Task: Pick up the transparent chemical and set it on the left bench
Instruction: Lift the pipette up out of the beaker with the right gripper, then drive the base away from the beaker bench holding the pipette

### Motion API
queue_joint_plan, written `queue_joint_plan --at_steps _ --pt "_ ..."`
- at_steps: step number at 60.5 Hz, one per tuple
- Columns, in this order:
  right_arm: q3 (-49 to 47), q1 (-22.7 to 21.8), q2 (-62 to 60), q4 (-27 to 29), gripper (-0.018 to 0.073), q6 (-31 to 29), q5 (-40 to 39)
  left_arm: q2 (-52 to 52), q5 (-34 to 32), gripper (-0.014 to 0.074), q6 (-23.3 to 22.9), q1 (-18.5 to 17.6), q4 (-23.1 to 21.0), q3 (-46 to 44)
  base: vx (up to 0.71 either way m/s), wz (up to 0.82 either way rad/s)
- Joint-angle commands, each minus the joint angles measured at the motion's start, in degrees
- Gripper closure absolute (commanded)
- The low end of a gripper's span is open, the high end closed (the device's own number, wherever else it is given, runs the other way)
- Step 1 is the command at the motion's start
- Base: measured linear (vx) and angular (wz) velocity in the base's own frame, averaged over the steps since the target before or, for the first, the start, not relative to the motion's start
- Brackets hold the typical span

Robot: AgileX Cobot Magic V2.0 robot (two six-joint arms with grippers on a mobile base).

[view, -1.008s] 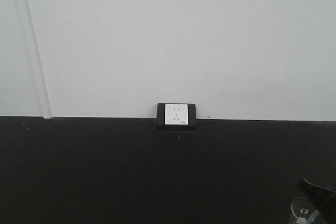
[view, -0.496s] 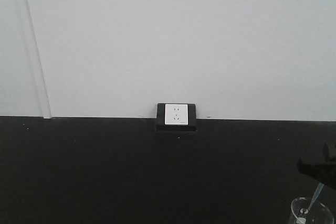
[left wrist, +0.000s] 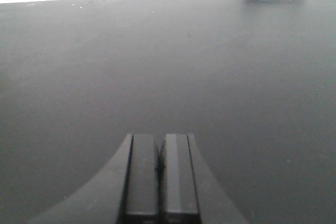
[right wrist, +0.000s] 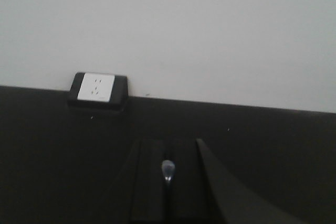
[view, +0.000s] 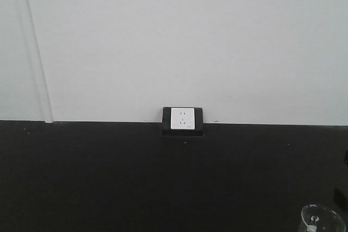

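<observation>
Black left claw (left wrist: 161, 140), jaws together, low over dark bench (left wrist: 220, 66).

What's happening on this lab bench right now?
A two-armed robot is at a black bench. The glass beaker stands ungripped at the front view's lower right. The left gripper is shut and empty above bare bench. The right gripper is shut, a small shiny piece between its fingers.

Both sets are plain matte black blocks, squared off, no markings I can spot. The left jaws, bottom centre of the left wrist view, have curved dark-grey shoulders (left wrist: 94, 198); the right jaws have a slanted black wedge (right wrist: 231, 192) alongside.
</observation>
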Motion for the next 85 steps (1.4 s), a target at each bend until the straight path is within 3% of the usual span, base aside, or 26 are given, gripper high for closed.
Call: queue_joint_plan --at_steps 1,19,85 --pt "-1.6 -0.1 -5.1 -0.9 0.0562 0.0 2.6 -1.1 -4.5 0.06 -0.4 -0.1 0.0 0.9 0.0 0.0" --pt "-1.6 -0.2 -12.9 -1.1 0.0562 -0.1 8.1 -1.1 -4.5 0.06 -0.4 -0.1 0.0 0.9 0.0 0.0" --pt "-1.6 -0.2 -13.2 -1.1 0.0562 -0.1 8.1 -1.1 -4.5 0.06 -0.4 -0.1 0.0 0.9 -0.04 -0.05"
